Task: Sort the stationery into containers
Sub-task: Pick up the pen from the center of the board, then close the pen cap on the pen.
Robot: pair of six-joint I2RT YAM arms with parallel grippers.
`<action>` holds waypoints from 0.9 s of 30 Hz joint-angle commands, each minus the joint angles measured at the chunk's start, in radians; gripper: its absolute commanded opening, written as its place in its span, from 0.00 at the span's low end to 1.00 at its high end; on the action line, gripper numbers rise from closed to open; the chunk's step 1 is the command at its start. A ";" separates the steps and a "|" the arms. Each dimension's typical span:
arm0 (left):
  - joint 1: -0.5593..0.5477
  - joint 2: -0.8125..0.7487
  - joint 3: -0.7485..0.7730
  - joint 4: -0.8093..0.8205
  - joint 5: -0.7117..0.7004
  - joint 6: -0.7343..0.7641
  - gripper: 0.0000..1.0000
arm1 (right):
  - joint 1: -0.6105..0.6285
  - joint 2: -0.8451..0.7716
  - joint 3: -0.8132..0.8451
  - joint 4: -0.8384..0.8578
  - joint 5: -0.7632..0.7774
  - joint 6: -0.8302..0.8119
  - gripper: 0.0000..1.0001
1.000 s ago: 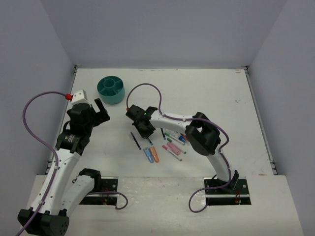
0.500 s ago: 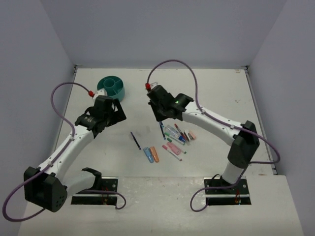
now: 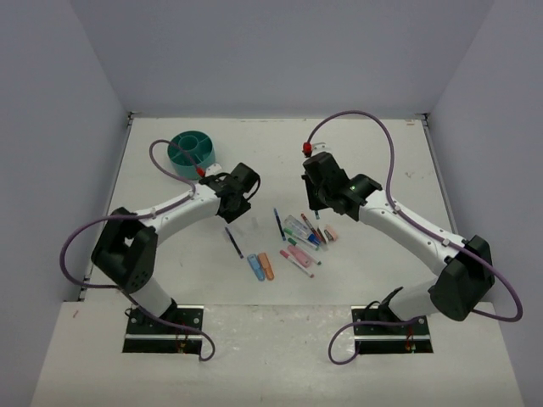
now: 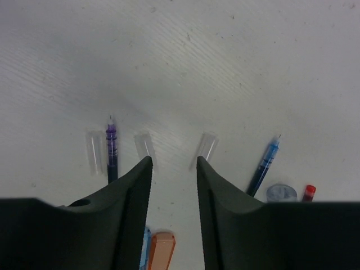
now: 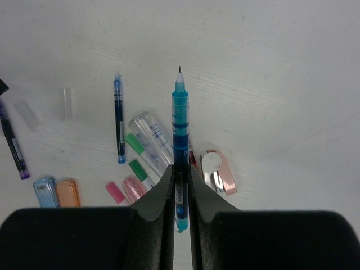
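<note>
Pen (image 5: 179, 112) of slim teal plastic sits pinched in my right hand (image 5: 180, 170); my left hand (image 4: 174, 163) hovers parted, empty, over the white surface (image 4: 225, 56).

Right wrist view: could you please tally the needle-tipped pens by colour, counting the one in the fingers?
Teal pen, gripped in the right fingers: 1
Blue pen: 1
Purple pen: 1
Total: 3

Left claw (image 4: 173, 163) splayed, right claw (image 5: 180, 171) pinching teal pen (image 5: 179, 112).

walls (image 3: 254, 51): plain grey-blue | table (image 3: 382, 153): white, lightly scuffed | light: even
</note>
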 commanded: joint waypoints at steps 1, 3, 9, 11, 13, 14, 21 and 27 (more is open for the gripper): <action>-0.005 0.110 0.097 -0.066 -0.011 -0.054 0.37 | 0.001 -0.036 -0.013 0.090 -0.006 0.011 0.00; -0.005 0.130 0.086 -0.071 -0.001 -0.061 0.37 | 0.000 -0.036 -0.016 0.103 -0.012 0.005 0.00; -0.007 0.134 0.075 -0.081 -0.003 -0.066 0.41 | 0.000 -0.011 -0.004 0.111 -0.014 -0.003 0.00; -0.007 0.128 0.087 -0.089 -0.001 -0.057 0.42 | 0.000 -0.003 -0.005 0.116 -0.019 -0.003 0.00; -0.007 0.124 0.090 -0.089 -0.003 -0.053 0.42 | 0.000 0.005 -0.005 0.119 -0.022 -0.001 0.00; -0.007 0.123 0.090 -0.088 -0.005 -0.053 0.42 | 0.001 0.009 -0.005 0.120 -0.024 -0.001 0.00; -0.004 0.141 0.065 -0.070 -0.004 -0.051 0.43 | 0.001 0.025 0.008 0.109 -0.029 -0.013 0.00; -0.005 0.167 0.051 -0.064 0.016 -0.055 0.43 | 0.000 0.032 0.017 0.095 -0.031 -0.017 0.00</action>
